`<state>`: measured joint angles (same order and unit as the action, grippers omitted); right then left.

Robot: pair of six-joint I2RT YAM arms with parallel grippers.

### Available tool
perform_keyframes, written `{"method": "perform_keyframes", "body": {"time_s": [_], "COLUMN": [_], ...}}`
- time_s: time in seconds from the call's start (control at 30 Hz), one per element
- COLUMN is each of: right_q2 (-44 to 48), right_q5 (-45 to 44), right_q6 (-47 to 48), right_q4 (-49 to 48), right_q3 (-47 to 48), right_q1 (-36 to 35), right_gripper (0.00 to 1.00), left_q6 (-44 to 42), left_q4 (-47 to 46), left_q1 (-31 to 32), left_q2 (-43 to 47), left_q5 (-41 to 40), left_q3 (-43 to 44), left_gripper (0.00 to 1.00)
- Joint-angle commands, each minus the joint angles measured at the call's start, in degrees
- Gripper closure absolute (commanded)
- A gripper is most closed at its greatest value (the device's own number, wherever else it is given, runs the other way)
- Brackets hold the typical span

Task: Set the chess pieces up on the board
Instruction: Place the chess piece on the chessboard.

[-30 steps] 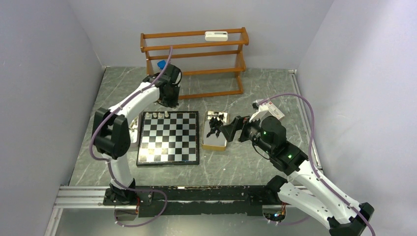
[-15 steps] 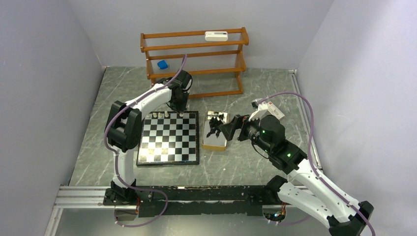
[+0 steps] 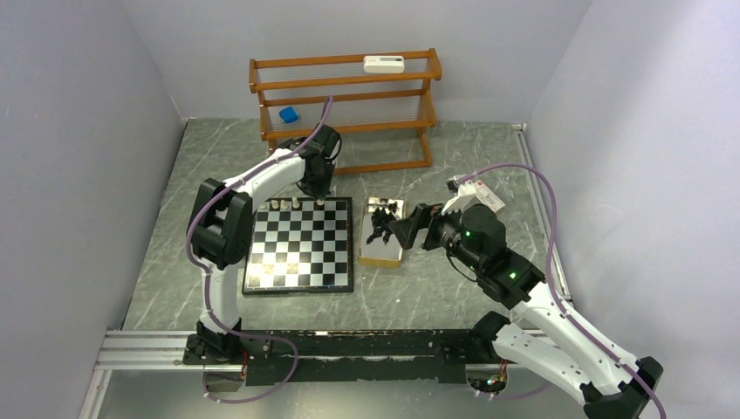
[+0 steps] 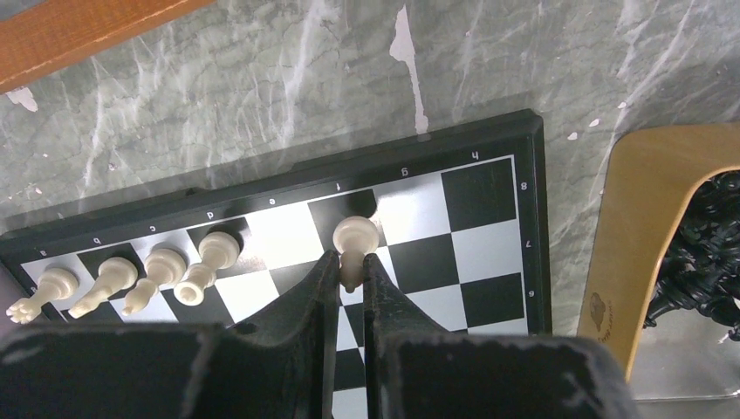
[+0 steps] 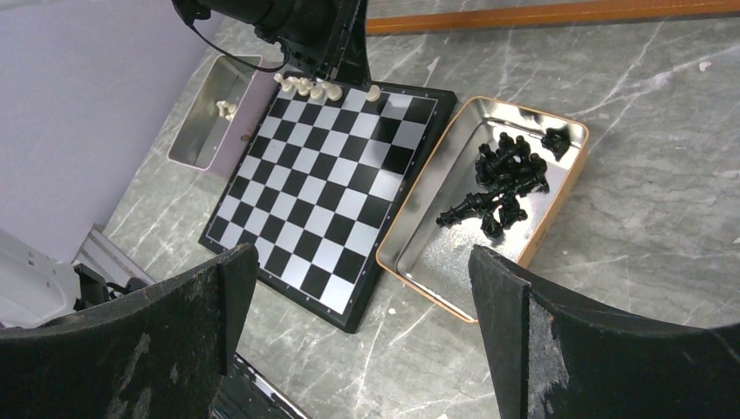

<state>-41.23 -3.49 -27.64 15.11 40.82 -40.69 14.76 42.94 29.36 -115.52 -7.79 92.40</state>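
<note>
The board (image 3: pixel 301 253) lies in front of my left arm. My left gripper (image 4: pixel 351 262) is shut on a cream chess piece (image 4: pixel 356 234) over the board's (image 4: pixel 471 240) far row, right of several cream pieces (image 4: pixel 214 253) standing there. Whether the held piece touches the square I cannot tell. Black chess pieces (image 5: pixel 502 179) lie heaped in a metal tray (image 5: pixel 425 179) right of the board (image 5: pixel 323 192). My right gripper (image 5: pixel 362 271) hangs open and empty above the tray's right edge, also seen from above (image 3: pixel 403 232). The left gripper (image 3: pixel 316 188) sits at the board's far edge.
A second metal tray (image 5: pixel 196 131) left of the board holds a few cream pieces (image 5: pixel 227 109). A wooden rack (image 3: pixel 345 96) stands at the back with a blue object (image 3: pixel 288 114) and a white device (image 3: pixel 384 63) on it. Walls close in on both sides.
My left arm has swung right along the board's far row with the cream piece, then come down. The right arm has not moved.
</note>
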Motion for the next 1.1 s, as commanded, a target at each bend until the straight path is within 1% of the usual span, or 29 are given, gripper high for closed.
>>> {"method": "perform_keyframes", "body": {"time_s": [0.0, 0.5, 0.77, 1.07], "right_q2": [0.9, 0.7, 0.2, 0.0], "right_q5": [-0.9, -1.1, -1.2, -1.5], "right_q6": [0.3, 0.6, 0.8, 1.0], "right_q4": [0.4, 0.2, 0.0, -0.3], "right_q3": [1.4, 1.4, 1.2, 1.1], "right_q1": [-0.2, -0.2, -0.2, -0.2], "right_gripper": [0.05, 0.05, 0.05, 0.05], "left_q6": [-0.3, -0.3, -0.2, -0.6], "left_q4": [-1.5, -1.8, -1.8, -0.2], "left_q1": [0.2, 0.3, 0.3, 0.3], "left_q2": [-1.5, -2.6, -2.7, -2.4], "left_q5": [-1.3, -1.5, -1.8, -2.6], "left_q3": [0.1, 0.1, -0.5, 0.1], "left_gripper": [0.83, 0.83, 0.82, 0.81]}}
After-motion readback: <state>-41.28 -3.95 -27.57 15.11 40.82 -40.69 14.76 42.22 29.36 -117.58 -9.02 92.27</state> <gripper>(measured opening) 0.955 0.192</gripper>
